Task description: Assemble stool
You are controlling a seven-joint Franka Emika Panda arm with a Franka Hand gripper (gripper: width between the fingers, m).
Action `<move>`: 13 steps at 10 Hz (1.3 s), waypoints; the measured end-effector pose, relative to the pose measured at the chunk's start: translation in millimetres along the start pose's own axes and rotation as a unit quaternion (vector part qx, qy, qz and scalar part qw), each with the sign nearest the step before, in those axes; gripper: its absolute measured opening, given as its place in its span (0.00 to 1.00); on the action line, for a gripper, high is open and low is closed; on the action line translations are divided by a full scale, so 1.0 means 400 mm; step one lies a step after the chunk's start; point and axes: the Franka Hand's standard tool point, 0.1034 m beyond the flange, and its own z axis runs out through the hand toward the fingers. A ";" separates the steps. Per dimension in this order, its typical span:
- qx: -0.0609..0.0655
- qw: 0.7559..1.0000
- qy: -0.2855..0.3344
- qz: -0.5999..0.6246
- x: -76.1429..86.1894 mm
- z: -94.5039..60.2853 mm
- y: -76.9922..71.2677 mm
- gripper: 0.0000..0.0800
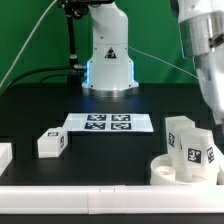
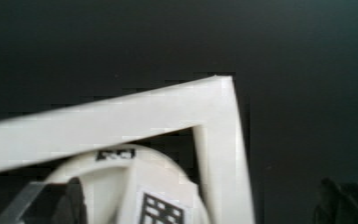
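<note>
The round white seat [image 1: 172, 172] lies at the exterior view's right, by the front border. Two white blocky legs stand on it, one behind [image 1: 180, 133] and one in front with a black-and-white tag [image 1: 201, 151]. A third leg [image 1: 52, 143] lies loose on the black table at the left. My arm [image 1: 205, 50] comes down at the far right above the seat; its fingers do not show there. In the wrist view my gripper [image 2: 194, 207] hangs over the seat [image 2: 91, 178] with a tagged leg [image 2: 158, 200] between its dark fingers [image 2: 37, 205], which stand wide apart.
The marker board [image 1: 108, 122] lies mid-table in front of the robot base [image 1: 108, 60]. A white border block [image 1: 5, 155] sits at the far left and a white border rail [image 1: 80, 198] runs along the front. Its corner [image 2: 220, 110] shows in the wrist view.
</note>
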 end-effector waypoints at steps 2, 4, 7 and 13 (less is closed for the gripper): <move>0.019 0.997 0.013 -0.072 0.016 -0.004 -0.004 0.81; 0.014 0.990 0.017 -0.138 0.019 -0.001 0.001 0.81; -0.044 0.924 0.012 -0.380 -0.018 -0.019 -0.012 0.81; -0.045 0.813 0.022 -0.580 0.000 -0.037 -0.008 0.81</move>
